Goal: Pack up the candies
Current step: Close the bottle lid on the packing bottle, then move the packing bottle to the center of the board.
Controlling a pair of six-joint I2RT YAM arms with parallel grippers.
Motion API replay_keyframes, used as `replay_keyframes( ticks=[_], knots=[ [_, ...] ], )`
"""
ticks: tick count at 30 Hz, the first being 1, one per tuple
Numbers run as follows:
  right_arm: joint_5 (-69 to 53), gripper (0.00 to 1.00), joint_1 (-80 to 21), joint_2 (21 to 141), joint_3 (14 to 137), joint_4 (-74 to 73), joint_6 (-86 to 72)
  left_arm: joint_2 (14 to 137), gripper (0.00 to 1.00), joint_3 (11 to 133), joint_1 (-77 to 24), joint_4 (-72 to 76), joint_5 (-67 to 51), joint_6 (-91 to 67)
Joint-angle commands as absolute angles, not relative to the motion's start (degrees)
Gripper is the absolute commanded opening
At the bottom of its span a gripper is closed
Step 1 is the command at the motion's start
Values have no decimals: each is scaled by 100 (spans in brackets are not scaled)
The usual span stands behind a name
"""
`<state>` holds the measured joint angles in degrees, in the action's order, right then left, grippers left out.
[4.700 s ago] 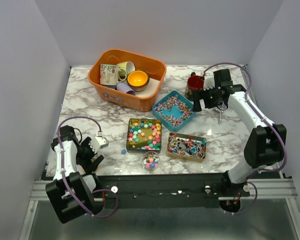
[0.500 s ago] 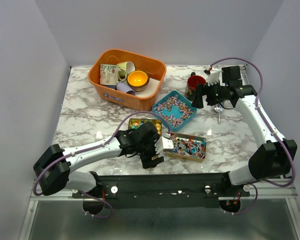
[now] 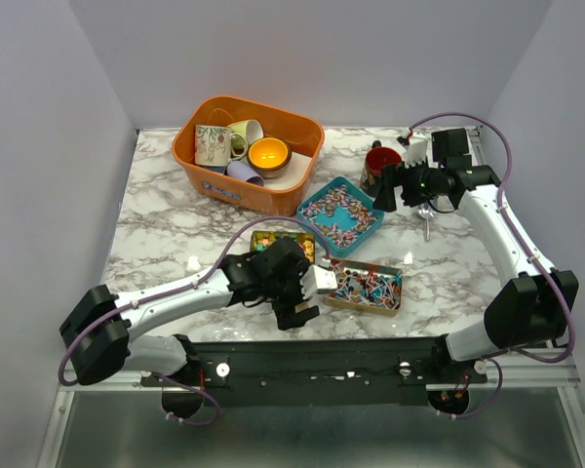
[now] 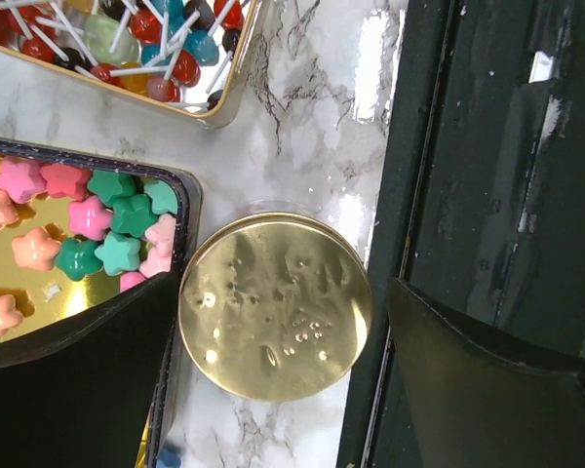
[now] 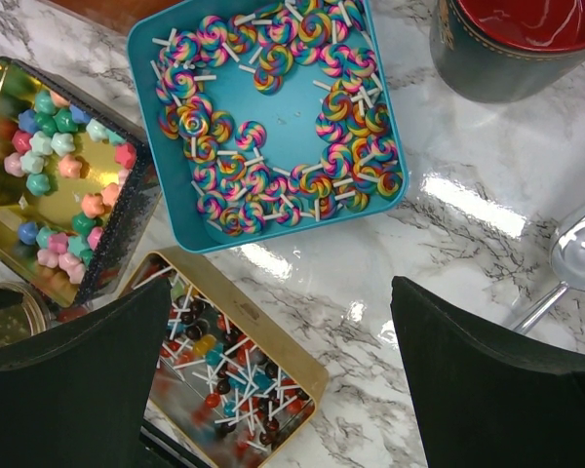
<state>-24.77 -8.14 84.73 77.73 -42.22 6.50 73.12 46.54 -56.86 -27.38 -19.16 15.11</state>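
Pastel star candies lie in a dark tin, also seen in the right wrist view. Swirl lollipops fill a teal tray. Ball lollipops fill a gold tin. My left gripper is open low at the table's front, its jaws on either side of a round gold disc with a clear rim, just apart from it. My right gripper is open and empty above the teal tray's right edge.
An orange basket of cups stands at the back. A red mug and a metal spoon are at the back right. The black front rail runs right beside the disc. A blue bit lies on the marble.
My left arm has swung from its folded place at the front left to over the small round container at the front edge. In the last half second almost nothing but my left arm moved.
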Motion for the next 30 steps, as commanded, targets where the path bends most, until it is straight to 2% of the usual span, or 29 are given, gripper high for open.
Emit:
replay_keyframes(
  ticks=[1, 5, 9, 11, 12, 14, 16, 19, 21, 23, 24, 25, 27, 30],
  knots=[
    [-2514, 100, -791, 8543, 8024, -4429, 791, 6830, 99, 4922, -5687, -2997, -1969, 1564],
    [-2504, 100, -782, 8587, 8182, -4526, 1019, 6295, 99, 4808, -5643, -2664, -1548, 1275],
    [-3084, 98, -817, 8569, 8506, -4877, 1825, 5898, 99, 4518, -5599, -1918, -819, 485],
    [-3427, 92, -896, 8578, 8709, -5333, 2256, 5556, 99, 4229, -5590, -1294, -186, 28],
    [-3489, 86, -949, 8578, 8893, -5500, 2711, 5433, 98, 4149, -5590, -1101, -45, 18],
    [-3647, 65, -1202, 8578, 9070, -5931, 3092, 5309, 94, 4078, -5581, -905, 823, -594],
    [-3657, 44, -1606, 8578, 9280, -6413, 3777, 5256, 83, 4017, -5459, -914, 1456, -930],
    [-3298, 33, -2888, 8534, 9142, -6697, 4604, 5011, 69, 3701, -4634, -590, 1477, -1168],
    [-3252, 31, -3768, 8525, 8992, -6636, 4763, 4914, 63, 3621, -4046, -650, 1555, -1579],
    [-3471, 38, -4295, 8499, 8712, -6268, 4615, 4799, 69, 3691, -3202, -1106, 1433, -1871],
    [-3506, 43, -4446, 8525, 8614, -6110, 4371, 4721, 77, 3726, -2990, -1255, 1302, -1994],
    [-3533, 51, -4595, 8560, 8535, -5900, 4281, 4633, 81, 3753, -2605, -1570, 1266, -2265],
    [-3533, 53, -5140, 8831, 8499, -5932, 4454, 4185, 87, 3700, -2331, -1809, 1091, -2521],
    [-3393, 53, -5773, 9201, 8499, -5942, 4780, 3596, 90, 3542, -1821, -2135, 810, -2891]
  ],
)
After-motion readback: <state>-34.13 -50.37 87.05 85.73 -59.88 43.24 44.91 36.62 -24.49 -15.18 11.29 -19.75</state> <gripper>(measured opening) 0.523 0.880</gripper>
